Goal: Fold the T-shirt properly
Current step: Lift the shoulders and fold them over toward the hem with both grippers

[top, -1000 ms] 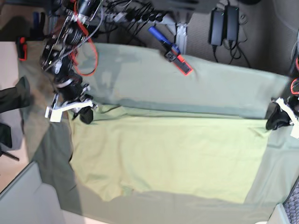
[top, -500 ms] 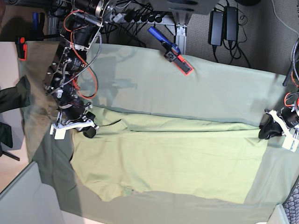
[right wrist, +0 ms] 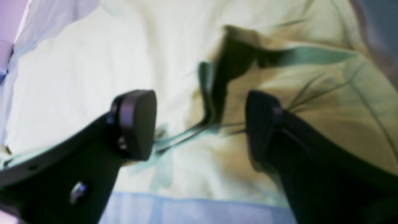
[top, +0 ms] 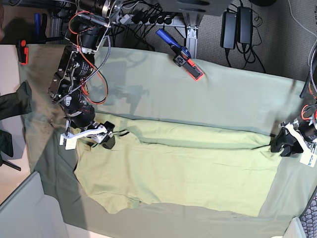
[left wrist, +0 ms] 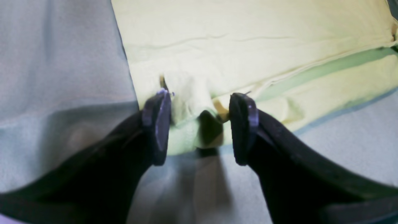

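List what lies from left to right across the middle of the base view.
Table cloth → right claw → T-shirt → left claw.

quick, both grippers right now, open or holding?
left gripper: open, jaws either side of the T-shirt edge
right gripper: open, above the shirt

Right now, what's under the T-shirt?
The grey-green table cloth lies under the T-shirt and shows on all sides. The far edge is folded over, so a second shirt layer lies beneath the strip. The table itself is covered.
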{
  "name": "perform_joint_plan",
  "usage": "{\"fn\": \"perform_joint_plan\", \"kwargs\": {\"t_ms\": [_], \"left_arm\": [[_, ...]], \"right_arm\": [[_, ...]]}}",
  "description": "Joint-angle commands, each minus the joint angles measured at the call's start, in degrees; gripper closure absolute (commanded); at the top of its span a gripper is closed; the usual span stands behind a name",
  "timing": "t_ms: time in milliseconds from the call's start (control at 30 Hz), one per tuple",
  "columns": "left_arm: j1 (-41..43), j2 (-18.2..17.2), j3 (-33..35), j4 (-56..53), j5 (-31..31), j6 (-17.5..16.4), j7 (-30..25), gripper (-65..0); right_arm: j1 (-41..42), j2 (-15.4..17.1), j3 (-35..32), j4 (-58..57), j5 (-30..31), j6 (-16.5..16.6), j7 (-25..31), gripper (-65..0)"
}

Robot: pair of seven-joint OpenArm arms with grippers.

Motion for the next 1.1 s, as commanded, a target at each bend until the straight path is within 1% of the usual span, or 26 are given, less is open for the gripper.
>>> {"fn": "perform_joint_plan", "kwargs": {"t_ms": [0, 133, 233, 333, 467, 633, 733, 867, 967, 1000, 1033, 1067], "left_arm": [[-1.11, -1.14, -1.09, 0.79, -1.16, -0.38, -0.26, -33.8], [-1.07, -1.14, -6.58, 0.79, -6.38, -0.38, 3.56, -33.8], [-0.9, -1.27, -9.31, 0.79, -8.13, -0.38, 5.49, -33.8], [-0.42, -1.2, -9.35, 0.76, -8.15, -0.38, 5.46, -33.8], [0.9, -0.87, -9.27, 0.79, -8.35, -0.38, 5.44, -33.8], [1.77, 0.07, -9.27, 0.79, -8.55, -0.38, 5.44, -33.8], [1.81, 0.42, -9.27, 0.76, -8.55, -0.38, 5.46, -33.8], [1.77, 0.5, -9.27, 0.76, -9.44, -0.38, 5.49, -33.8], [1.77, 0.55, -9.27, 0.76, -9.99, -0.38, 5.49, -33.8], [1.77, 0.68, -9.27, 0.68, -9.75, -0.38, 5.49, -33.8], [1.75, 0.83, -9.27, 0.26, -9.49, -0.38, 5.49, -33.8], [1.73, 1.01, -9.27, -0.42, -9.07, -0.38, 5.44, -33.8]], "right_arm": [[1.11, 0.63, 0.87, 2.29, 0.79, 1.95, 0.46, -44.3], [0.96, 0.94, 6.36, 6.88, 0.74, 1.95, -4.22, -44.3], [0.07, 2.45, 11.32, 7.26, 0.74, 1.86, -3.54, -44.3], [-0.52, 3.61, 16.04, 5.33, 0.81, 1.77, -3.61, -44.3], [-3.23, 4.28, 18.71, 2.47, 3.91, 1.68, -3.39, -44.3], [-5.01, 4.09, 17.57, -0.87, 7.1, 1.92, -2.03, -44.2], [-4.74, 4.09, 15.26, -1.77, 7.26, 2.34, -1.7, -44.3], [-4.5, 4.09, 11.61, -1.81, 7.26, 2.34, 1.2, -44.2], [-3.5, 4.09, 8.66, -1.81, 7.26, 2.32, 1.57, -44.0], [-3.28, 4.09, 7.78, -1.81, 7.23, 2.32, 1.62, -42.7], [-3.13, 4.09, 7.08, -1.81, 7.19, 2.32, 1.6, -38.7], [-3.02, 4.09, 6.51, -1.81, 7.21, 2.32, 1.6, -33.1]]}}
